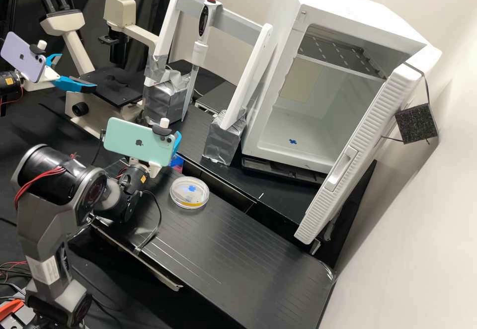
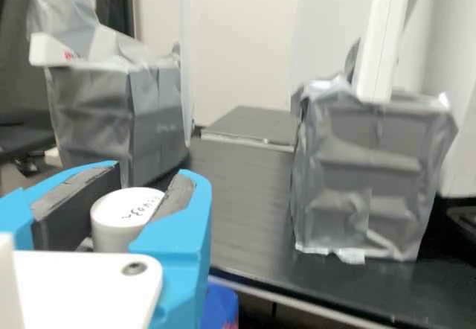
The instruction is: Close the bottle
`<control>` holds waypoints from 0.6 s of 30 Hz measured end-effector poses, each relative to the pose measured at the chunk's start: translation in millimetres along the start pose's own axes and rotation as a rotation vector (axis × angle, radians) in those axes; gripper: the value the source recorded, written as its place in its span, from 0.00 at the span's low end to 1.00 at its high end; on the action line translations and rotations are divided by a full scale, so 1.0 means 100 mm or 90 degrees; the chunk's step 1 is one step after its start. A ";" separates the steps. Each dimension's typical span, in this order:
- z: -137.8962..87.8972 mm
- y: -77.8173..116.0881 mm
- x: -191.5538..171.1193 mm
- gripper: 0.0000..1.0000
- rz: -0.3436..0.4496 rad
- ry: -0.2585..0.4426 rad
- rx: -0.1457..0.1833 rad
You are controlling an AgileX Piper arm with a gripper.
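In the high view the gripper (image 1: 177, 143) is over the back edge of the bench, left of the petri dish, largely behind the green phone on its wrist. The wrist view has the gripper (image 2: 123, 195) with its blue fingers on either side of a round white cap (image 2: 117, 216) with handwriting on top, shut on it. The bottle's body is hidden by the fingers and the white mount. Low beside them is a blue thing (image 2: 221, 305), seen as a blue and pink patch (image 1: 176, 163) in the high view; whether it belongs to the bottle I cannot tell.
A petri dish (image 1: 189, 193) lies on the black bench (image 1: 238, 264). Behind stand two silver-wrapped blocks (image 1: 224, 137) bearing white posts and a pipette (image 1: 200, 45). An incubator (image 1: 278, 135) stands open at the right, a microscope (image 1: 107, 88) at the left. The second arm is far left.
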 end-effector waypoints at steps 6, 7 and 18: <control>0.03 0.00 0.02 0.00 0.005 -0.002 0.000; 0.03 0.00 0.02 0.00 0.004 -0.003 0.001; 0.06 0.01 0.01 0.00 0.010 -0.005 0.000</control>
